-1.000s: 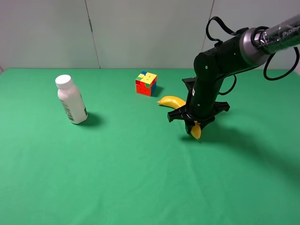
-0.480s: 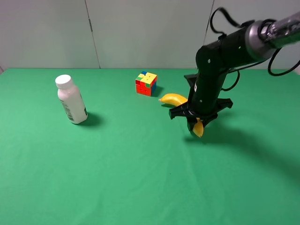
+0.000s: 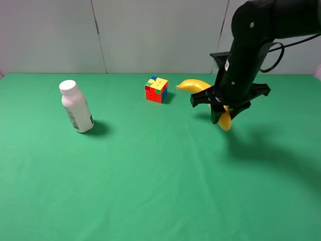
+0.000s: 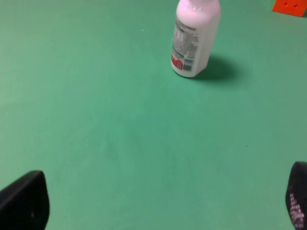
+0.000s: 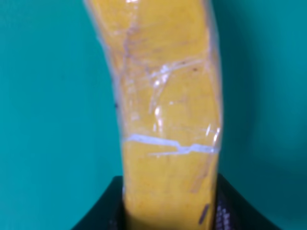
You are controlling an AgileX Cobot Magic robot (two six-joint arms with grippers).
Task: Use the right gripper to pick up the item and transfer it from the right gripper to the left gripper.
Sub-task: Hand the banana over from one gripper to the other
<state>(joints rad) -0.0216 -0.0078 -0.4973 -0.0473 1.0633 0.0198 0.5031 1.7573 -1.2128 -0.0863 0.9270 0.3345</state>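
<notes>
One banana (image 3: 193, 85) clamped in the right end effector (image 3: 220, 114), held above the green tabletop (image 3: 150, 181) (shadow beneath), at three o'clock of the puzzle cube (image 3: 156, 89), left end effector (image 4: 158, 203) spread wide, empty, white bottle (image 3: 76, 108) far at nine o'clock.

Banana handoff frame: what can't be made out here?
Banana: middle hidden behind the right gripper in the exterior view; ends cut off in the right wrist view.
Left gripper: absent from the exterior view; left wrist view shows only fingertips at the frame edge.
Bottle label: text blurred, left wrist view.
Puzzle cube: cut off by the left wrist frame corner.
</notes>
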